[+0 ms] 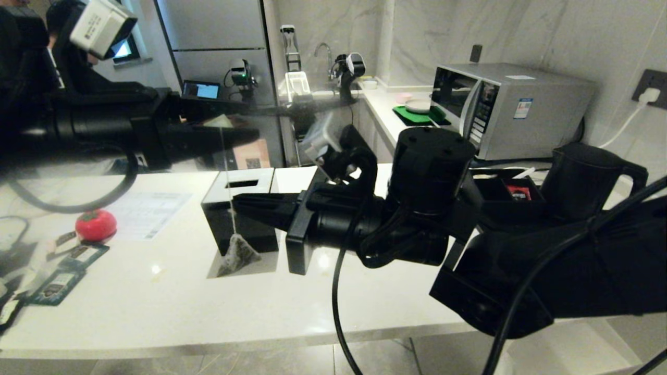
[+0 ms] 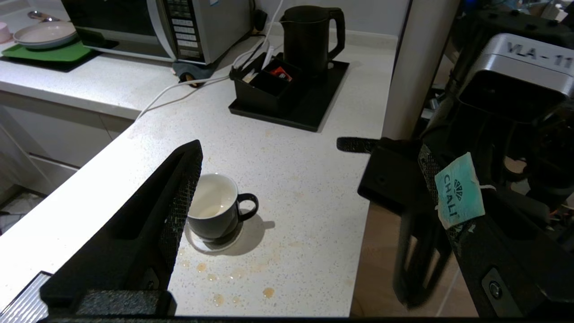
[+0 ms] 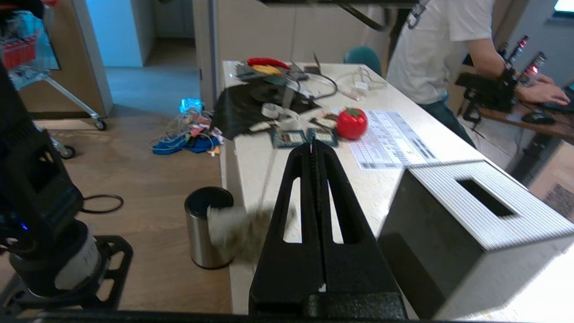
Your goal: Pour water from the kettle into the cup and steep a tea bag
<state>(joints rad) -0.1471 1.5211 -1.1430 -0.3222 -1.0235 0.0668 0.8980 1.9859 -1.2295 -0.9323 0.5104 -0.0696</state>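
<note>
tea bag [image 3: 240, 233] blurred in right wrist view, cup [image 2: 214, 208] partly hidden behind left fingers [image 2: 148, 229], kettle [image 1: 583, 179] base hidden by right arm

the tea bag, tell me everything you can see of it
The tea bag is a small pale grey pyramid of mesh-like fabric, hanging from a thin white string. The string runs past the shut right gripper, and the teal paper tag lies against the left gripper. The bag dangles at the white counter, in front of the black tissue box.
</note>
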